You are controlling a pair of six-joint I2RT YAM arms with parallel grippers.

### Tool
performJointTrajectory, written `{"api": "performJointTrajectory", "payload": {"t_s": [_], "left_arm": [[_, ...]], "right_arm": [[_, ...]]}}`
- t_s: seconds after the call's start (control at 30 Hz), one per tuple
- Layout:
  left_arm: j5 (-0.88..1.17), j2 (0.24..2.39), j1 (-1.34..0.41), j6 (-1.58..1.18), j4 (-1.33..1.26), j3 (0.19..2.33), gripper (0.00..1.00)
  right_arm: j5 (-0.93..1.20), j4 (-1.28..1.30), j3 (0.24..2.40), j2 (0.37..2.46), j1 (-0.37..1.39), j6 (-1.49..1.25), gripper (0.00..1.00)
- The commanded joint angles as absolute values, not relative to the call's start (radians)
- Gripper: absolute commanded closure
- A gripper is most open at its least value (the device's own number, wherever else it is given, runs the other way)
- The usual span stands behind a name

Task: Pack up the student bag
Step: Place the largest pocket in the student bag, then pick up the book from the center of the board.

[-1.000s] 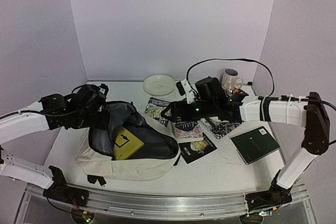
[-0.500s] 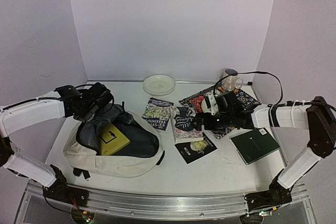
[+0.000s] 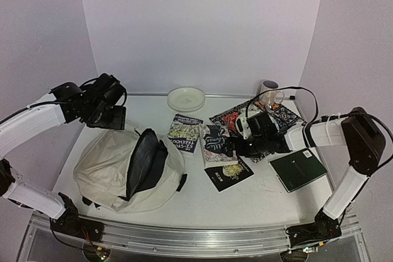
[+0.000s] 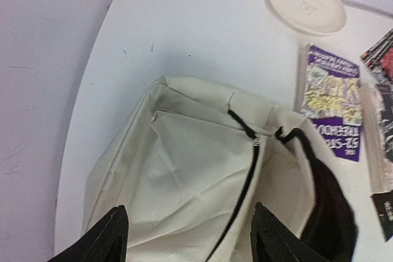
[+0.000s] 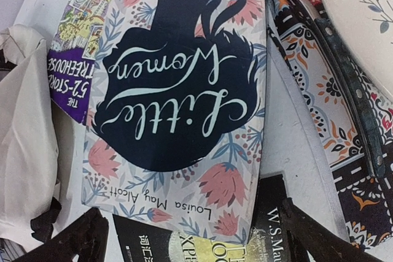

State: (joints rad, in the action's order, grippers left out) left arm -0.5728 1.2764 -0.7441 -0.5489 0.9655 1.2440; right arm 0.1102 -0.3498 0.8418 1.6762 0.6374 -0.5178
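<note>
Top view: the left arm point(image 3: 37, 121) comes up from its base at 7 o'clock and swings out to about 10 o'clock. Its wrist is bent over, so the left gripper point(image 3: 109, 116) looks down, jaws parted pretty wide. The right arm point(image 3: 325, 132) climbs from 5 o'clock to an elbow at 3 o'clock, then the forearm stretches low toward 9 o'clock into the middle. The right gripper point(image 3: 228, 147) sits low, jaws spread wide, its fingers point(image 5: 80, 237) in the bottom corners of its wrist view.

You've got a plate point(image 3: 186, 98) far centre and a mug point(image 3: 270, 93) far right, beside the placemat point(image 3: 230, 115). Purple book point(image 3: 185, 132), Little Women point(image 3: 216, 142) and black book point(image 3: 228, 175) overlap mid-table. Green book point(image 3: 299, 169) lies apart, near right.
</note>
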Motion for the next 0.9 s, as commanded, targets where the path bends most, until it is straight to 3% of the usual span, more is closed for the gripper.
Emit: {"api": "performJointTrajectory", "payload": {"t_s": [0.0, 0.4, 0.87], "left_arm": [[-0.428, 1.219, -0.741, -0.603, 0.886, 1.333, 0.26], [-0.058, 1.361, -0.755, -0.670, 0.545, 1.297, 0.22], [-0.077, 1.714, -0.918, -0.707, 0.411, 1.417, 0.27]], "right_arm": [[0.129, -0.376, 0.862, 1.708, 0.618, -0.490, 0.03], [0.200, -0.396, 0.901, 1.788, 0.583, -0.480, 0.13], [0.289, -0.411, 0.905, 1.834, 0.577, -0.493, 0.23]]}}
